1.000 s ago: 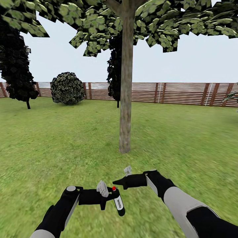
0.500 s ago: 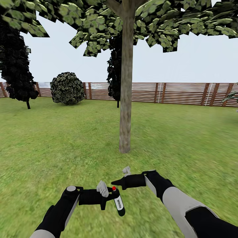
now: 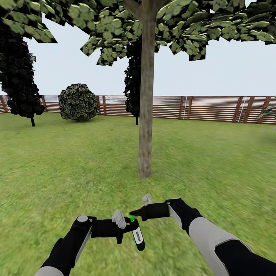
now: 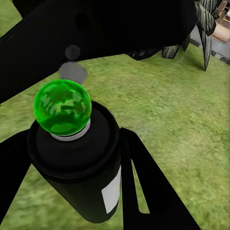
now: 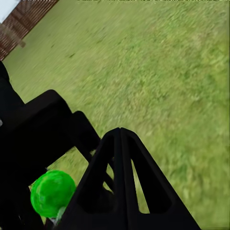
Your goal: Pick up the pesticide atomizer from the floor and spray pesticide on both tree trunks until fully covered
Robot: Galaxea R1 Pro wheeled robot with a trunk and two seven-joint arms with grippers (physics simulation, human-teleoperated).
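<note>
Left hand [image 3: 128,230] clamped on pesticide atomizer [image 3: 138,237], bottle low near centre above lawn [image 3: 69,165]. Ball on its top [image 4: 62,107] green. Right hand [image 3: 134,211] closed, fingertips pressed together, empty, tip past that green ball. Tree trunk [image 3: 146,115] straight ahead, farther off. Brown slat fence [image 3: 207,108] far behind.

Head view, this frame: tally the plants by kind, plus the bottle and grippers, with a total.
Pale-trunk tree: 1
Dark conifers: 2
Round bush: 1
Leafy plant at right edge: 1
Atomizer: 1
Grippers, left and right: 2
Total: 8
</note>
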